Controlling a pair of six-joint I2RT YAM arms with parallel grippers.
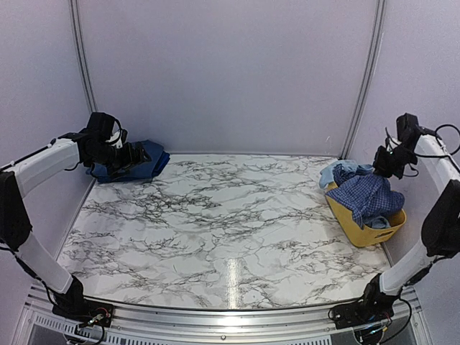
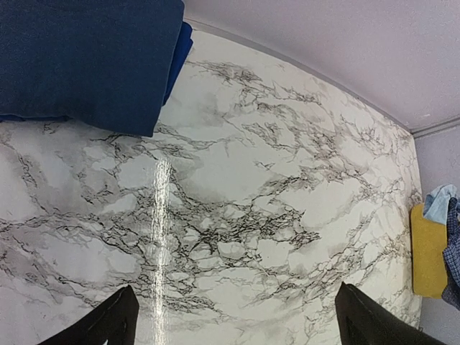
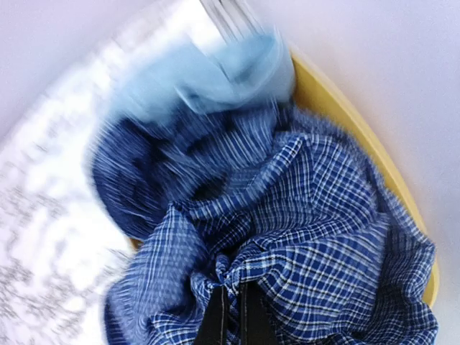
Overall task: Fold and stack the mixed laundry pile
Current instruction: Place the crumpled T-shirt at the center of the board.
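Check shirt (image 1: pixel 366 192): crumpled over the yellow tub (image 1: pixel 352 224) at the counter's (image 1: pixel 215 230) right edge; long axis cannot be told.
Right fingers (image 3: pixel 231 313): pinched together on a bunched fold of it, the rest hanging below them.
Light-blue T-shirt (image 1: pixel 332 171): at the tub's far-left rim, touching the shirt.
Dark-blue piece (image 1: pixel 147 167): folded, far left, beyond and well below the left fingers (image 1: pixel 138 155), which are spread wide and hold nothing.
Nearer arm: right.
Likely next move: carry the shirt left onto bare counter.
Labels, writing: none legible.
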